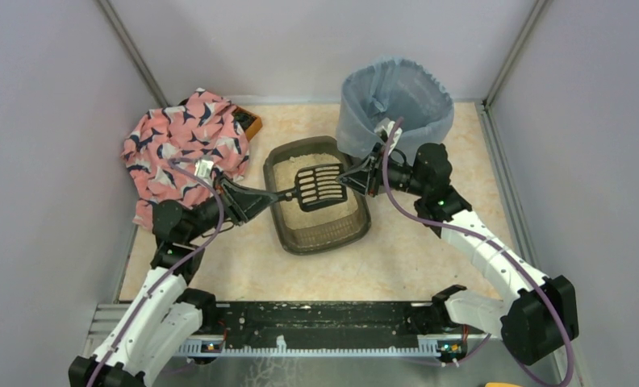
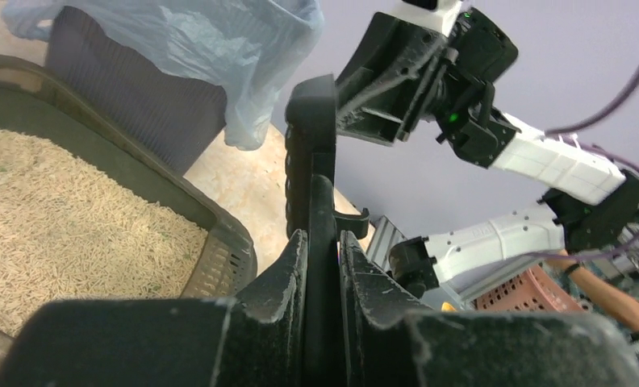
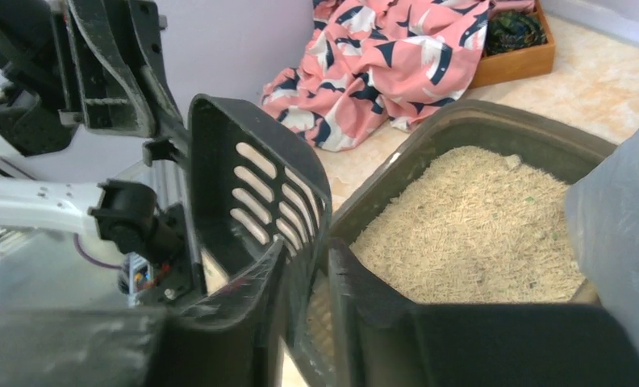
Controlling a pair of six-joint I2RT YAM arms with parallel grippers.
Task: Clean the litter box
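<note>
Handover: my L claw [image 1: 276,194] grips black slotted plastic scoop [image 1: 320,187] by handle, R claw [image 1: 350,179] now opening to release rim.

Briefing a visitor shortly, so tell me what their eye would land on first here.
The black slotted scoop held mid-air over the litter box at centre, left gripper clamped on its handle, right gripper opening to release its far rim. Next, the pink patterned cloth heaped back left and the blue-lined bin back right.
</note>
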